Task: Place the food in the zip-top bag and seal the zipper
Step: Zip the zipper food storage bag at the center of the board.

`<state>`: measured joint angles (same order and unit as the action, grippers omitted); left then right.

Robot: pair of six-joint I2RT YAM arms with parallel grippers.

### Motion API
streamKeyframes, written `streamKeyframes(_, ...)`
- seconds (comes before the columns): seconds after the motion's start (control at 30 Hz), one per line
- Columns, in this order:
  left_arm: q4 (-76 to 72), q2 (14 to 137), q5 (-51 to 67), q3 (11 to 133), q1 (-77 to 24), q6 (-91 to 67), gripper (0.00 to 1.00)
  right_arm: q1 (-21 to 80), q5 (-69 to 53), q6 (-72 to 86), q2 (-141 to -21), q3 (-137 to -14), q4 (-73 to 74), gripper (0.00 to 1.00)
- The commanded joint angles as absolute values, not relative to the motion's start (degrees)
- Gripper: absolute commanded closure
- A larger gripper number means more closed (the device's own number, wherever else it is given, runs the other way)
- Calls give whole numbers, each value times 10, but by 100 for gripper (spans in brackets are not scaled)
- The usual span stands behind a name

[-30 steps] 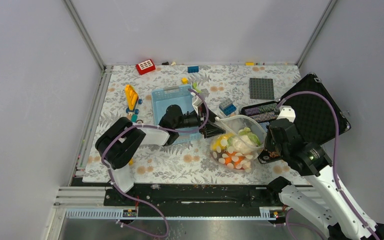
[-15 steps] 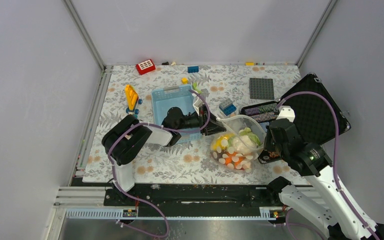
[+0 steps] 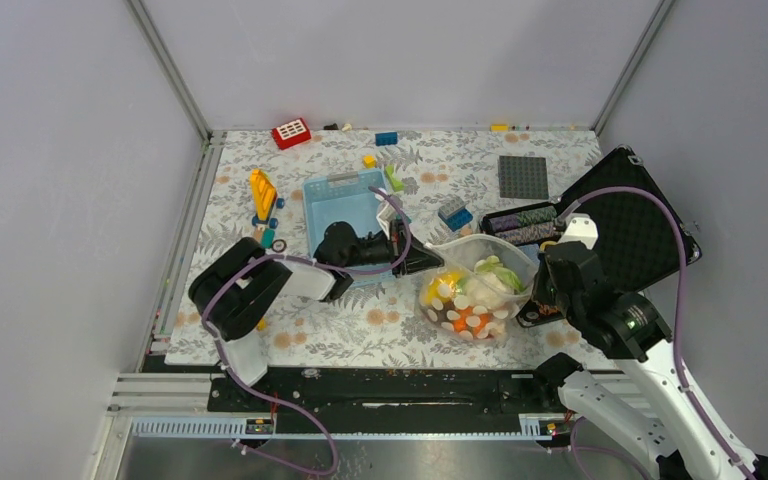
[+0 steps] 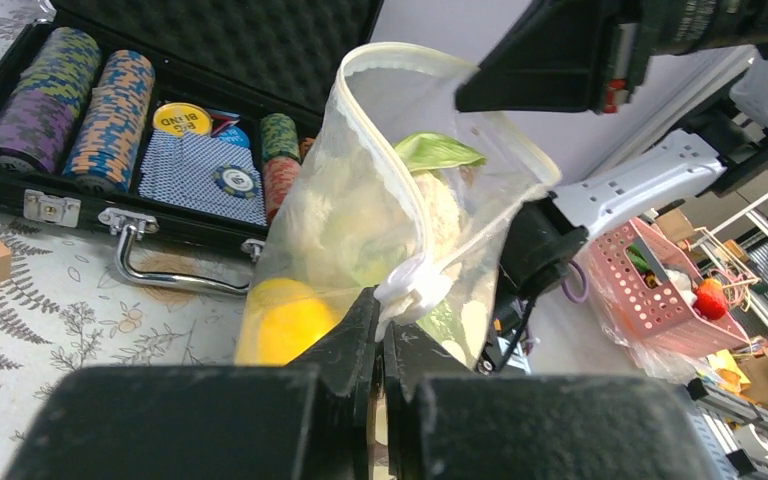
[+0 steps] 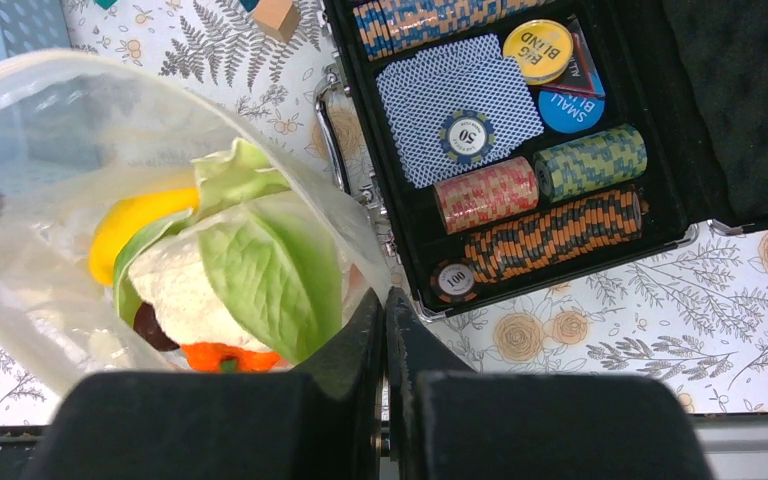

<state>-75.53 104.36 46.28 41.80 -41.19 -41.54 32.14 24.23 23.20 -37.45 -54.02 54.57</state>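
Tightly, left tool pinches zip-top bag edge.

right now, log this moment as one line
stage: filled, unsealed | left gripper: shut on clear polka-dot zip-top bag rim | right gripper: shut on opposite rim | plastic toy food: inside bag

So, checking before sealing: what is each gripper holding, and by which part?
Both hold the zip-top bag: left gripper pinches the zipper at one end, right gripper the opposite rim.
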Motion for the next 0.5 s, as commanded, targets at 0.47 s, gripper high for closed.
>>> streamKeyframes(0.47,-413,649,362,310,-453,-198,100,319,280,173,-341,-516,472,65)
